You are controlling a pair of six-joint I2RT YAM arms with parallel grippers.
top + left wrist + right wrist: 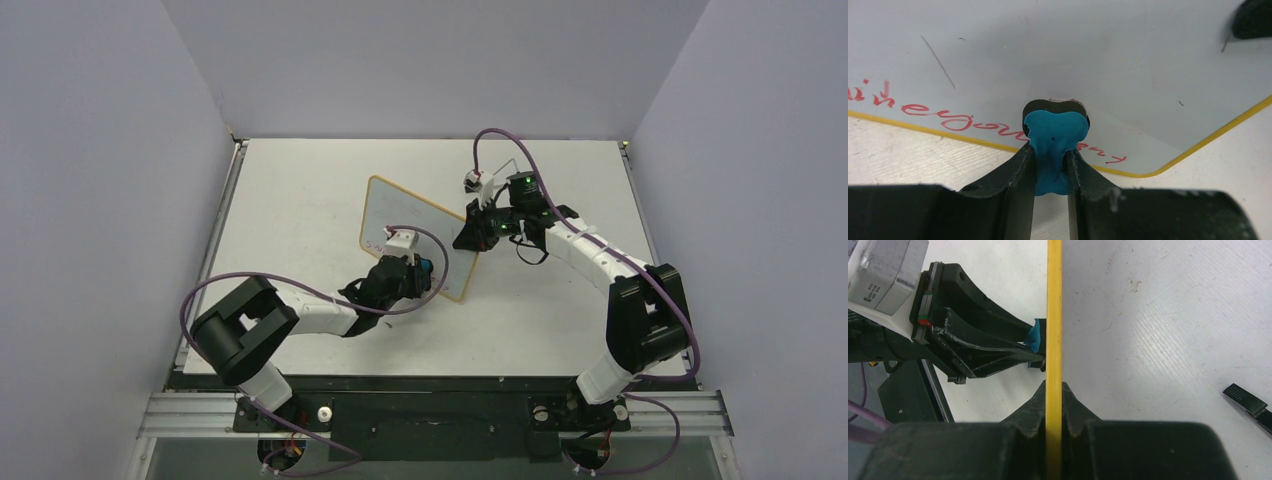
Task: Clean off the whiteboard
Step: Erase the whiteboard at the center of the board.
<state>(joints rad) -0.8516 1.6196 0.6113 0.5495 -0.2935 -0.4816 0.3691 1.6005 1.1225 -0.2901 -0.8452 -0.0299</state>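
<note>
Near the middle of the table (pixel 300 180), the whiteboard (pixel 415 225) is stood up on edge, tilted. It is steadied by the right gripper (pixel 1054 390), whose jaws are clamped tight on its thin yellow frame at the side nearer that arm. By the left gripper (pixel 1050 165) the blue eraser (pixel 1055 132) is pinched between narrowly parted jaws, and its black pad is set against the board's face, low down by the frame. Most of the face seen from the left wrist is white, with only a few faint dark strokes and specks. A line of red writing (pixel 948 119) is seen along the lower edge, on both sides of the eraser. The job is judged partly done at best: that red line is yet to be wiped, and the faint strokes too.
</note>
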